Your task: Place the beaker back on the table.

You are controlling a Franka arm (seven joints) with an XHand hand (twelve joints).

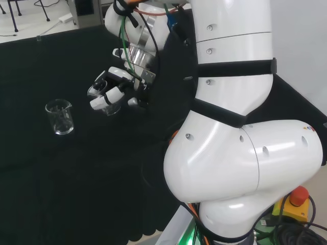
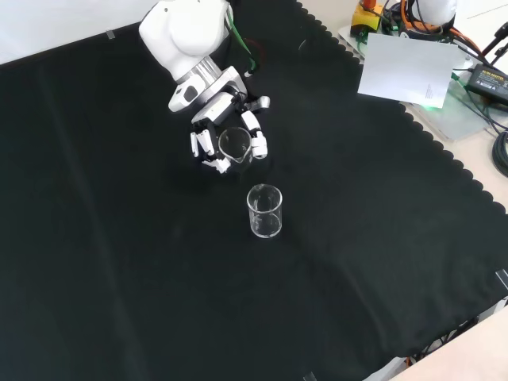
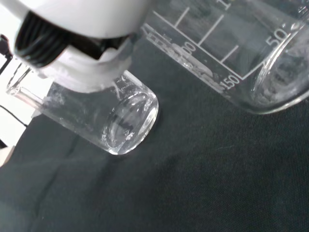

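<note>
Item: clear glass beaker [image 2: 235, 146], held. It sat within the hand [image 2: 226, 135], whose black and white fingers [image 2: 259, 143] were curled round its wall from both sides. In the front view its round mouth faced the camera, with a pouring lip at the lower edge. In the head view the same beaker [image 1: 104, 99] showed behind the fingers [image 1: 107, 99], its base low toward the black cloth; whether it touched the cloth could not be told. In the wrist view its graduated wall [image 3: 231, 43] lay close and large, with printed scale lines across the glass.

Item: second clear beaker [image 2: 265, 211], free-standing. It stood upright on the surface [image 2: 119, 262], near the held beaker and apart from it, just below it in the front view. In the head view it [image 1: 60, 117] stood to the left of the hand [image 1: 115, 87], with a clear gap between. The wrist view showed it [image 3: 113, 118] beyond a white part of the hand [image 3: 82, 38]. It appeared empty.

Item: white arm link [image 1: 240, 153], large, at the right of the head view.

Item: sheet of white paper [image 2: 409, 70] and cables beyond the cloth's scalloped edge, well apart from both beakers.
</note>
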